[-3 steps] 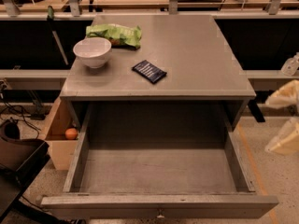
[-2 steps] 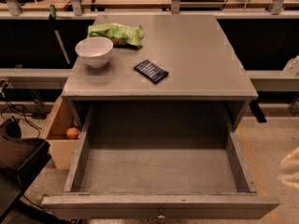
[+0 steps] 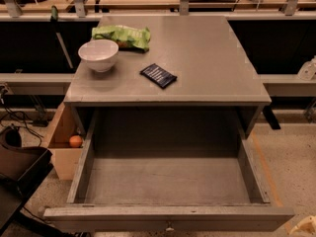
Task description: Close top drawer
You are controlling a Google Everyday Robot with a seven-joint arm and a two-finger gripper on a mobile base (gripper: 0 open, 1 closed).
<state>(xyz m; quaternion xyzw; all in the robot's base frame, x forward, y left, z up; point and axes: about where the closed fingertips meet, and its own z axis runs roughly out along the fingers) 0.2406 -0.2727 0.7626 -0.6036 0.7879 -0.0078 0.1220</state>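
The top drawer (image 3: 168,216) is a wide, deep grey box pulled far out of the grey cabinet (image 3: 197,48). Its inside is bare. Its front panel lies along the bottom edge of the view, with a small round metal knob (image 3: 169,227) at its centre. Only a cream-coloured bit of my gripper (image 3: 305,227) shows, in the bottom right corner. It is just right of the drawer's front right corner and apart from it.
On the cabinet top stand a white bowl (image 3: 98,54), a green snack bag (image 3: 122,36) and a dark blue packet (image 3: 158,75). A wooden box (image 3: 61,147) with an orange (image 3: 75,141) sits left of the cabinet. A black object (image 3: 19,169) lies lower left.
My gripper has dropped from mid-height at the right edge to the bottom right corner, mostly out of view. The drawer stays open as before.
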